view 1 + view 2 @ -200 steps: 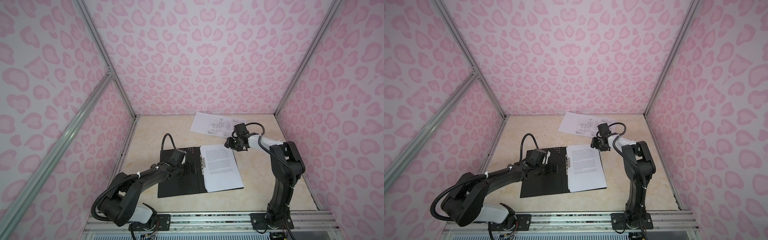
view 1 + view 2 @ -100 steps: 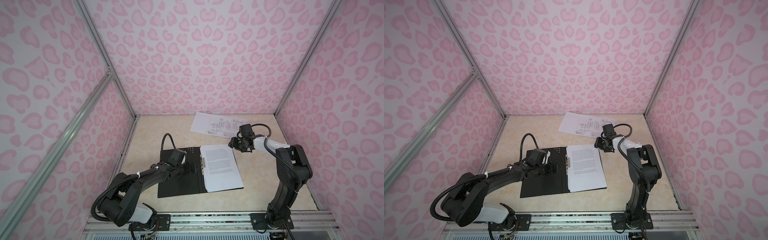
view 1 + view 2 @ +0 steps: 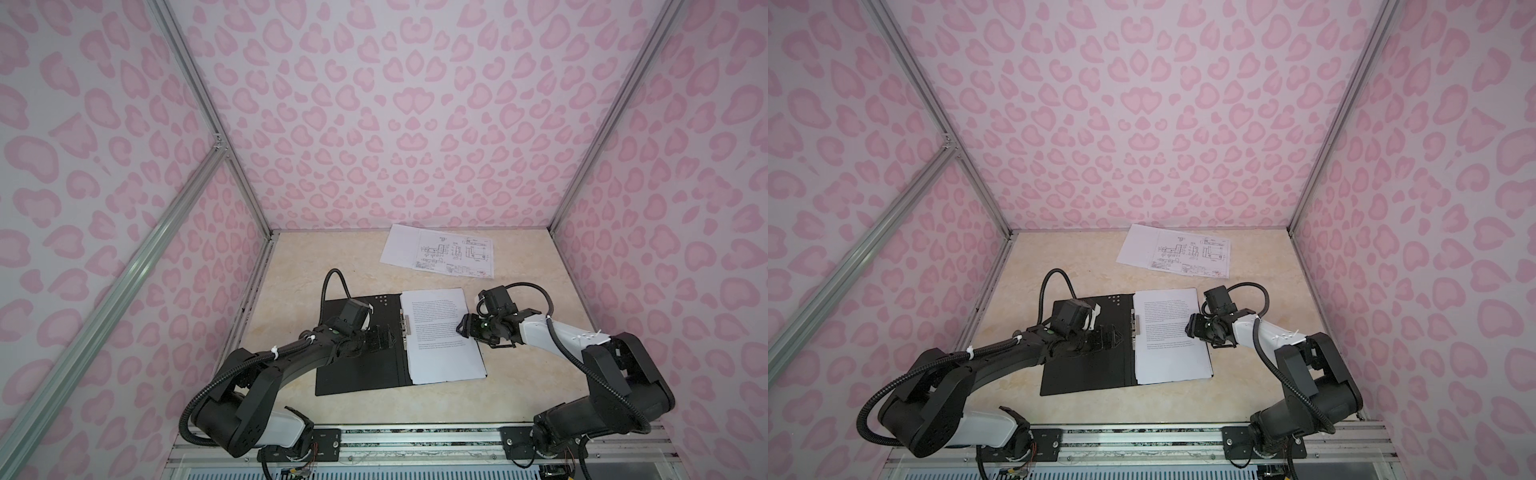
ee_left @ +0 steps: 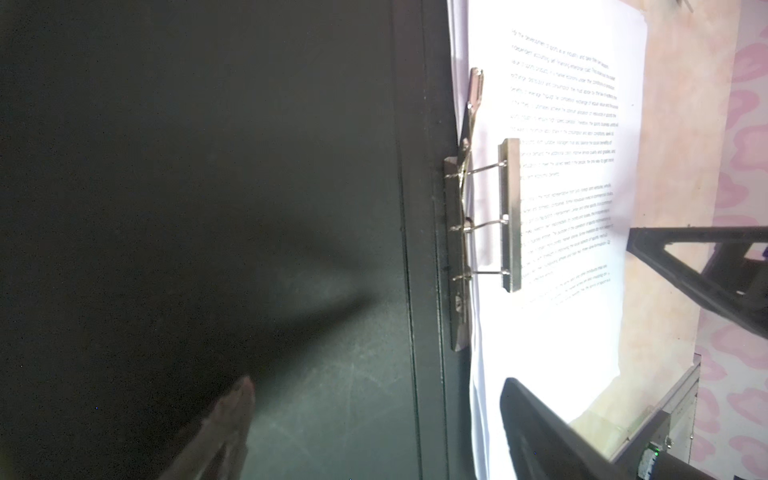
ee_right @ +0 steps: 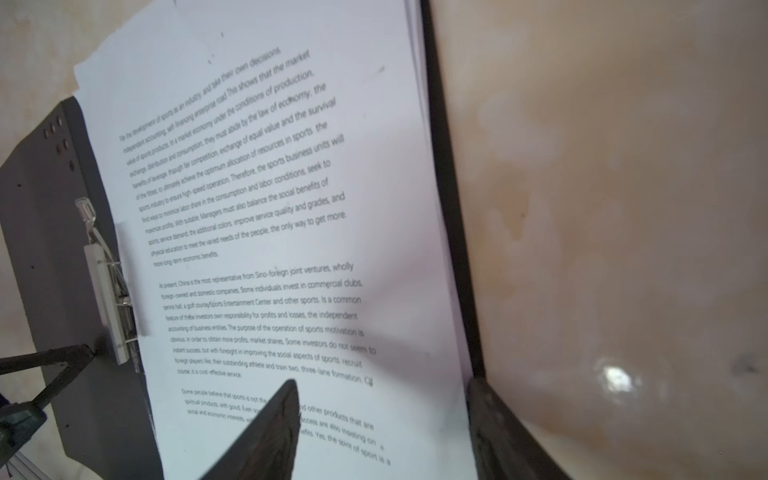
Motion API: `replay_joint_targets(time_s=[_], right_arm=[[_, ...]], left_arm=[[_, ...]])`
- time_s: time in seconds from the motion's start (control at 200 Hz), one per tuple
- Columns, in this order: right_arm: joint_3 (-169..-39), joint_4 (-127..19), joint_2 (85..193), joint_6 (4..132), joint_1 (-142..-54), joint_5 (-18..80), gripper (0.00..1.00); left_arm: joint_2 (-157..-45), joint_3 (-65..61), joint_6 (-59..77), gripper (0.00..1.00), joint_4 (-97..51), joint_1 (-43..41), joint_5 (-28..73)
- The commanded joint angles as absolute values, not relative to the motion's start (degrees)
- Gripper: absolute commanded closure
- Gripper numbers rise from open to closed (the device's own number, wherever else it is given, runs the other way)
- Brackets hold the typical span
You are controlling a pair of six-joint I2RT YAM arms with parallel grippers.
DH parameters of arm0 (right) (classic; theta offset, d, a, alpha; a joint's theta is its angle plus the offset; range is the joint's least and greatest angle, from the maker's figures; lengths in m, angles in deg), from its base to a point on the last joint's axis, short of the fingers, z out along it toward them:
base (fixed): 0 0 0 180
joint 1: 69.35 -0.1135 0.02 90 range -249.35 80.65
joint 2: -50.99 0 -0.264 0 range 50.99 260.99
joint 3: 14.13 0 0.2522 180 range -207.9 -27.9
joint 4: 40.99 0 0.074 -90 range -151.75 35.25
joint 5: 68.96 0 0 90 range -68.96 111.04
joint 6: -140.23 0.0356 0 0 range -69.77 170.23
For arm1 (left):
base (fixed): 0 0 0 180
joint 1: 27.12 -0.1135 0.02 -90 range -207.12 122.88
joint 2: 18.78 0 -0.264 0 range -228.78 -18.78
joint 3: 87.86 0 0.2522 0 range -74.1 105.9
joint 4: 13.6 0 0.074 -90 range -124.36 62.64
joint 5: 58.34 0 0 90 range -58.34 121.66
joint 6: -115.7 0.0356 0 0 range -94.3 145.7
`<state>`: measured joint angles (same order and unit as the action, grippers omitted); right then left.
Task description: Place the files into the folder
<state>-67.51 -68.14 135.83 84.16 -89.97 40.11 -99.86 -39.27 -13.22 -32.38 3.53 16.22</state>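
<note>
Left of centre: left claw (image 3: 388,336), spread wide and empty, low over the black inside of the open folder (image 3: 357,376). Right of the metal clip (image 3: 405,328): files (image 3: 446,365) stacked in the folder. At the stack's right edge: right claw (image 3: 460,330), parted, gripping nothing. Upper right of centre: more files (image 3: 440,255) loose on the surface (image 3: 532,386).

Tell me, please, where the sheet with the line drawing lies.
In both top views the drawing sheet lies at the table's back, right of centre, beyond the open folder.

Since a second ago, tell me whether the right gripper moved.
Yes: the right gripper came nearer the front, from the text sheet's far corner to mid-edge.
</note>
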Motion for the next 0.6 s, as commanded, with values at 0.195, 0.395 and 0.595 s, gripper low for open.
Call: replay_joint_targets(time_s=[0.195, 0.395, 0.595], right_arm=[[-66.9, -68.1, 135.6, 85.7, -91.6, 37.8, 0.36], [-71.6, -69.9, 138.8, 82.6, -90.6, 36.0, 0.36], [-75.6, -70.3, 142.1, 81.4, -89.8, 37.0, 0.35]], left_arm=[[-99.3, -40.0, -13.6, 0.06, -34.0, 3.5, 16.4], [-98.8, -39.9, -13.6, 0.06, -34.4, 3.5, 16.4], [-98.2, -39.7, -13.7, 0.06, -34.8, 3.5, 16.7]])
